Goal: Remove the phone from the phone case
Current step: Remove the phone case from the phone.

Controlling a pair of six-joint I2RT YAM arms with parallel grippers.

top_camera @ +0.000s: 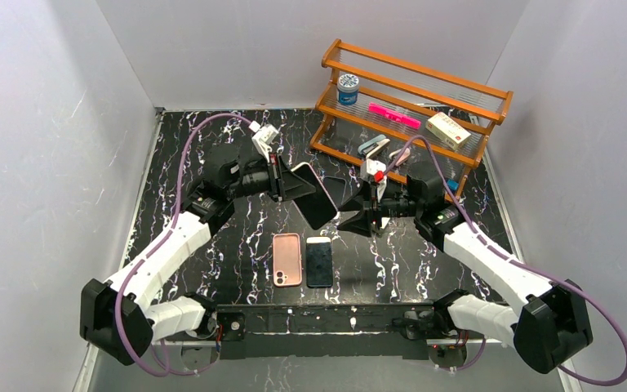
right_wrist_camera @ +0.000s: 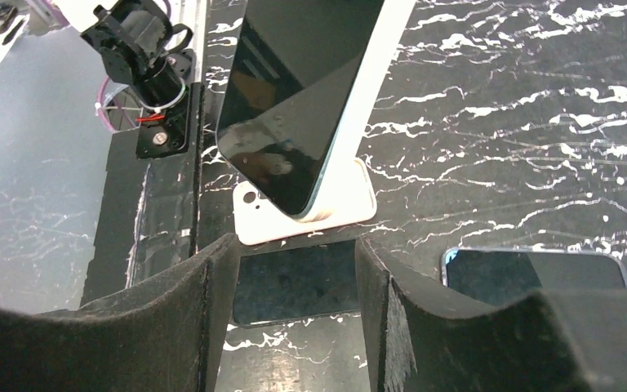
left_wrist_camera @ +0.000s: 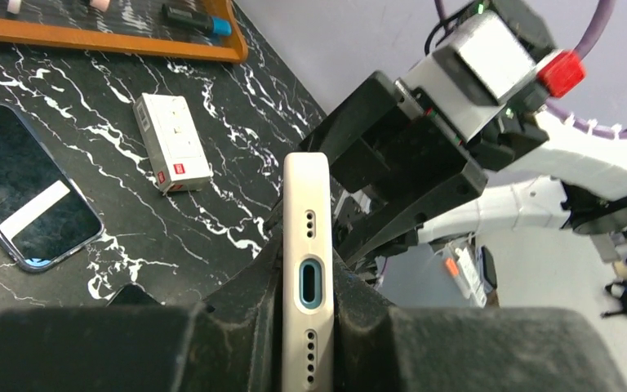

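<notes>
**Item:** phone (top_camera: 317, 200) in white case (left_wrist_camera: 306, 245).

**Location:** held clear of the table (top_camera: 188, 139), between the two arms.

**Grip:** the port end was pinched across its flat faces by the left gripper (top_camera: 287, 181). The right gripper (right_wrist_camera: 294, 310) was recorded with fingers (right_wrist_camera: 204, 318) spread and nothing between them, just beside the free end.

**Handling (judged):** the phone was taken to be rigid, glass-faced, smooth and breakable if dropped. The case was taken to be pliable and likely to peel from a corner. A hold on the case lip at the free corner was advised.

**Also recorded:** pink case (top_camera: 286, 259) and bare phone (top_camera: 319, 261), laid side by side.
</notes>
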